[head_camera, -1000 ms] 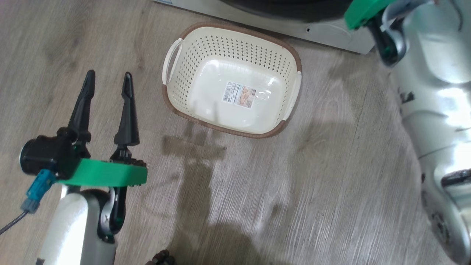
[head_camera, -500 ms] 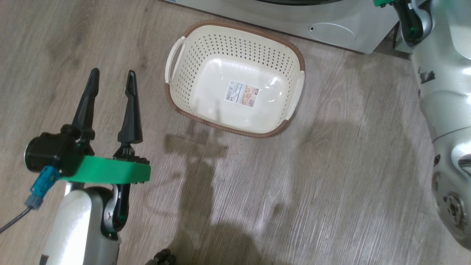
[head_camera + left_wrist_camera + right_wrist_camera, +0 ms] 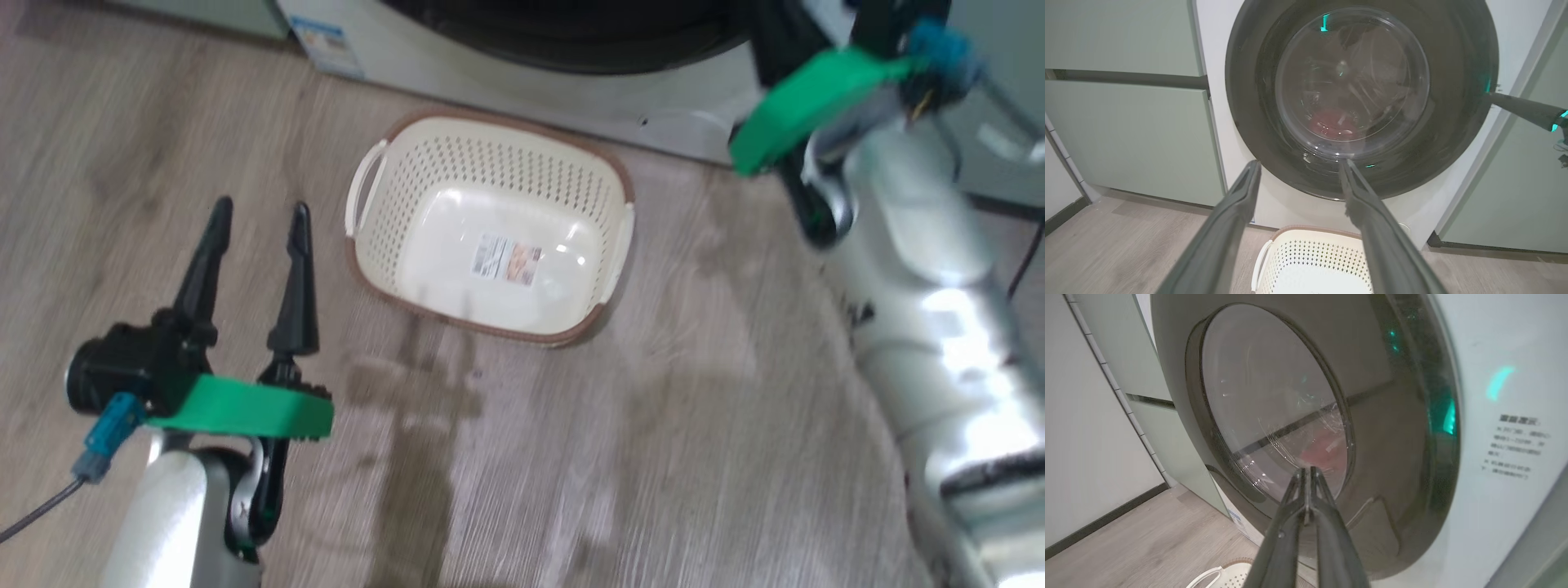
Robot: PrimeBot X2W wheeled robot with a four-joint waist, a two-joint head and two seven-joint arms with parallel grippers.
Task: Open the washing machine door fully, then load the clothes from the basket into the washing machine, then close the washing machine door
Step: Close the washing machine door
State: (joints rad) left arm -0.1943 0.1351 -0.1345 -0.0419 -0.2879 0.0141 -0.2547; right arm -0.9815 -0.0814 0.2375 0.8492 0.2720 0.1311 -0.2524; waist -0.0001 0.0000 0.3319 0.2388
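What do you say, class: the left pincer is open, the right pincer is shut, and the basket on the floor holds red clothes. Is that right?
Not quite. The head view shows the basket empty; the red clothes sit behind the glass of the washing machine door. The left pincer is open and the right pincer shut, as said.

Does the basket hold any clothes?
No, the basket is empty: its cream bottom is bare apart from a label sticker.

grey wood floor (image 3: 571,457), pale green cabinets (image 3: 1126,134)
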